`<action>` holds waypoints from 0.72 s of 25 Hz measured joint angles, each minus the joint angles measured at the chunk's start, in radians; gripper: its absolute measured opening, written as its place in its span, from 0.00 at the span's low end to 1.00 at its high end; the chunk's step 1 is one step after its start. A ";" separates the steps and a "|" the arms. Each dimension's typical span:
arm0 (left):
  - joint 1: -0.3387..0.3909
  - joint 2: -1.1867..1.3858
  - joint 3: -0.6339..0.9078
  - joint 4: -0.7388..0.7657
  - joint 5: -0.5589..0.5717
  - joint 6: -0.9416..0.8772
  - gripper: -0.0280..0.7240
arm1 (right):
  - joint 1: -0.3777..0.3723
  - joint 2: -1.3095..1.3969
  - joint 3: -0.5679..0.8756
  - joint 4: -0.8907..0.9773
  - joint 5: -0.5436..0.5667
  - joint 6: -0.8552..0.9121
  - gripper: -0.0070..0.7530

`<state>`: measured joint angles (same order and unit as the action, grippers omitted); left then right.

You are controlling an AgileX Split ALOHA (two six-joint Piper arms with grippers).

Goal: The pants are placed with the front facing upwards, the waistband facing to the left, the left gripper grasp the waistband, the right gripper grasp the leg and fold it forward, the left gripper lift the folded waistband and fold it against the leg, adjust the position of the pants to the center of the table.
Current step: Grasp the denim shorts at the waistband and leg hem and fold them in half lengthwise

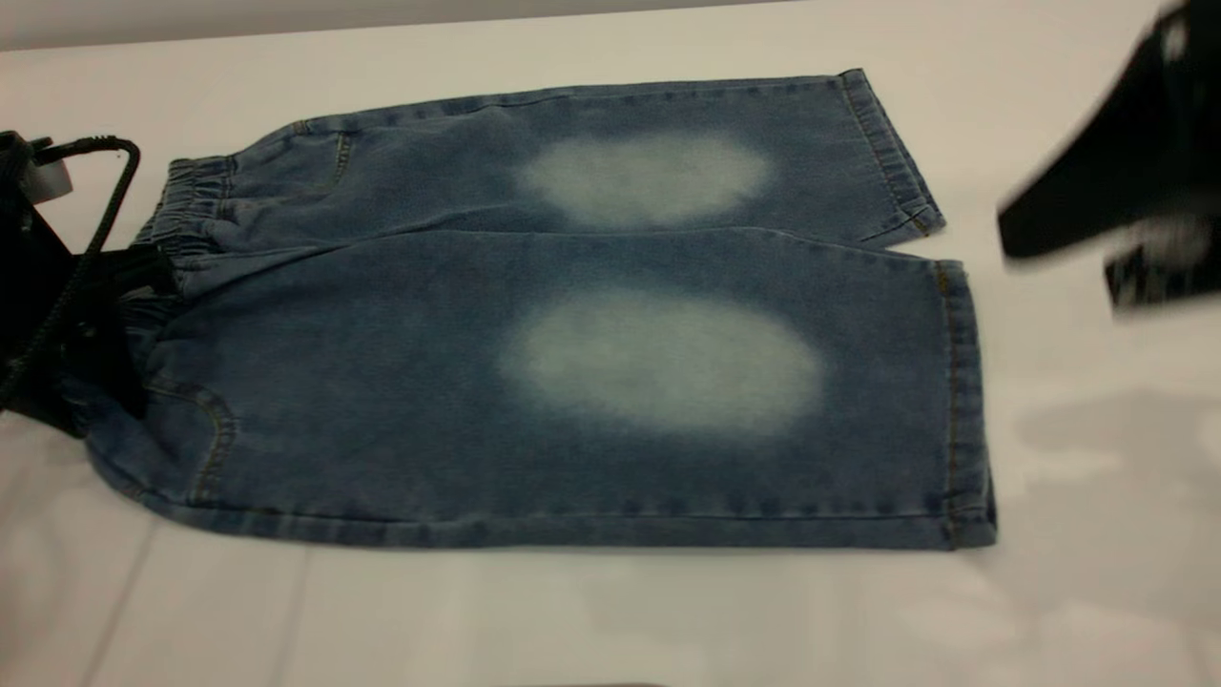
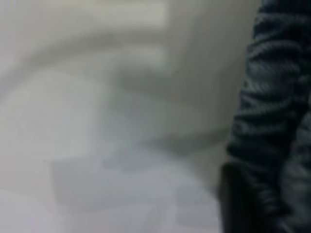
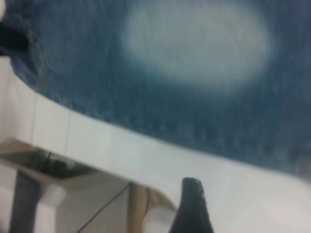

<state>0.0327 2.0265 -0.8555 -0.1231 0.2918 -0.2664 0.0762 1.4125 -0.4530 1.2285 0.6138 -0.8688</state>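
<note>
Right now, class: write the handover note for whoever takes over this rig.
Left pincer: at the waistband, grip not readable.
Right pincer: in the air past the leg hems, holding nothing; whether it is open is unclear.
Pants: flat on the table, front up, waistband left, unfolded.
Done: layout.
Left: grasp leg, both folds, centring.

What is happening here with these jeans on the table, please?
A two-arm robot is about to fold short blue denim pants, which lie flat and front up on the white table, waistband to the left. The left gripper sits at the waistband, though its fingers are hidden. The right gripper hangs in the air beyond the leg hems, touching nothing. No fold has been made yet.
</note>
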 joint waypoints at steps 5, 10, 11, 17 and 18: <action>-0.005 -0.001 0.000 -0.004 -0.005 0.026 0.16 | 0.000 0.121 0.033 0.104 0.001 -0.052 0.64; -0.046 -0.028 0.000 -0.002 -0.005 0.028 0.16 | 0.000 0.283 0.033 0.201 0.012 -0.145 0.64; -0.061 -0.038 0.000 -0.001 -0.005 0.029 0.16 | 0.000 0.312 0.033 0.213 0.026 -0.162 0.64; -0.121 -0.092 0.000 0.001 -0.004 0.030 0.16 | 0.000 0.485 0.033 0.342 0.073 -0.306 0.64; -0.123 -0.098 0.000 0.001 0.000 0.030 0.16 | 0.000 0.507 0.031 0.369 0.072 -0.325 0.64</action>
<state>-0.0902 1.9280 -0.8555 -0.1219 0.2917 -0.2367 0.0762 1.9200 -0.4217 1.5975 0.6856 -1.1939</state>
